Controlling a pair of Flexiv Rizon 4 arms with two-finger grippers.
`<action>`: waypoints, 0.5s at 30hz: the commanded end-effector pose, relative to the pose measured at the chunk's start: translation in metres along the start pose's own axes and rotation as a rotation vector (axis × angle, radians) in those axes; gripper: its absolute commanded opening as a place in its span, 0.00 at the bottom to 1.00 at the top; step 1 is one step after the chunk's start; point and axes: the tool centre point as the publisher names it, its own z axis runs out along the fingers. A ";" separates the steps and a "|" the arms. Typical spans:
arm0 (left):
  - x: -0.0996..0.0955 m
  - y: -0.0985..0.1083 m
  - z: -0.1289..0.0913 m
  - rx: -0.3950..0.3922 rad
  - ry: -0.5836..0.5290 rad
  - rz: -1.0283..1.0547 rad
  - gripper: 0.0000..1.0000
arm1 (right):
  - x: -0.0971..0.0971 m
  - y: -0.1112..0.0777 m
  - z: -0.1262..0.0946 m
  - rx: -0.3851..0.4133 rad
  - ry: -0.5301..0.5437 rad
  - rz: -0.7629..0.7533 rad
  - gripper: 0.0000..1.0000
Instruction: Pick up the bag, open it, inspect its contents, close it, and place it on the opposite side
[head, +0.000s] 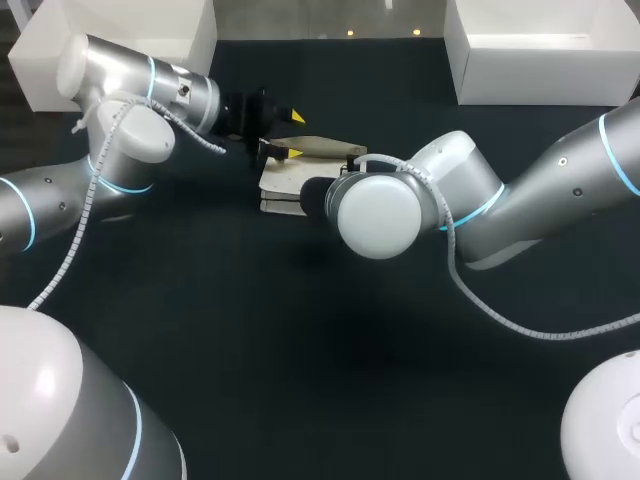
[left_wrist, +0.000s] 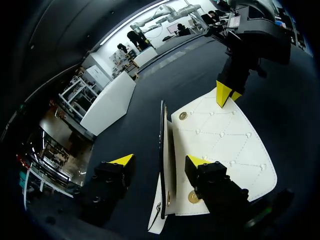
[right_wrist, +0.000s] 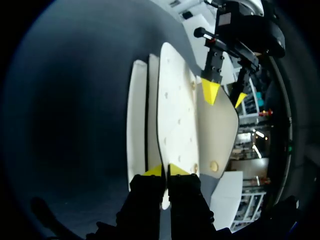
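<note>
The white quilted leather bag (left_wrist: 220, 145) is laid on the dark tabletop (head: 250, 330), flap opened. Its quilted body panel's edge is pinched by the right tool (right_wrist: 165, 171); the left tool (left_wrist: 160, 161) is spread wide astride the flap. Inspection, closing and transfer are judged outstanding.

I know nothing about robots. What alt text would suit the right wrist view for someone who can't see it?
The right claw pinches the edge of the quilted body panel of a white bag. Beyond it, the left claw hangs open close to the bag's flap.

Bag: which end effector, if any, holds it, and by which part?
The right end effector pinches the bag by its quilted body panel's edge; the left end effector stands open, holding nothing.
</note>
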 end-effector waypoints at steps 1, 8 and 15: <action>-0.003 0.001 0.002 -0.002 0.007 0.004 0.35 | 0.002 -0.001 0.002 -0.003 -0.003 0.000 0.00; 0.007 0.002 0.000 0.005 0.002 0.027 0.00 | 0.002 -0.001 0.002 -0.003 -0.003 0.000 0.00; 0.028 0.005 -0.007 0.002 -0.047 0.070 0.00 | 0.002 -0.001 0.002 -0.003 -0.003 0.000 0.00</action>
